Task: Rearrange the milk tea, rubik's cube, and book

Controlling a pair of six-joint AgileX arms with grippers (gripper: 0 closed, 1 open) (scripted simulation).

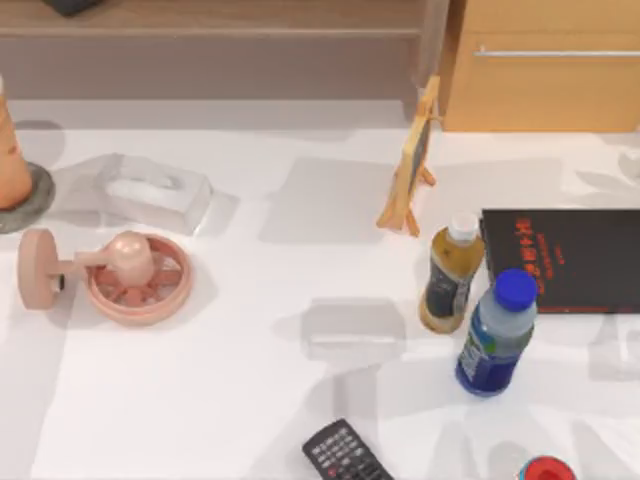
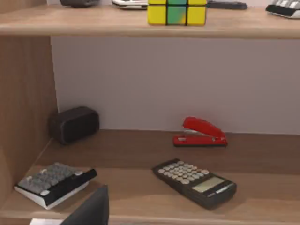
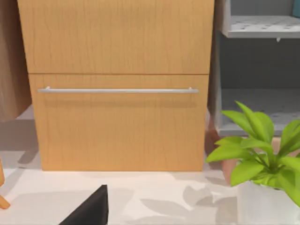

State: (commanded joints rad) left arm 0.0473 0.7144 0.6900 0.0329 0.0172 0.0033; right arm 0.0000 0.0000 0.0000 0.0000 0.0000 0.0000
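Note:
The milk tea [image 1: 452, 272] stands upright on the white table [image 1: 250, 400], right of centre, touching nothing. The rubik's cube [image 2: 177, 11] sits on the upper wooden shelf [image 2: 93, 23], showing yellow and green squares. The book lies on the right of the table. A dark part of my left gripper [image 2: 91, 208] shows low in the left wrist view, facing the shelf unit and far below the cube. A dark part of my right gripper [image 3: 89, 208] shows in the right wrist view, facing a drawer cabinet [image 3: 117, 117].
A blue-capped bottle [image 1: 497, 335] and the black book with red lettering [image 1: 565, 258] flank the milk tea. A wooden easel [image 1: 412, 165], remote [image 1: 345, 455] and pink fan share the table. The lower shelf holds a stapler [image 2: 200, 133], calculator [image 2: 194, 182] and speaker [image 2: 74, 124].

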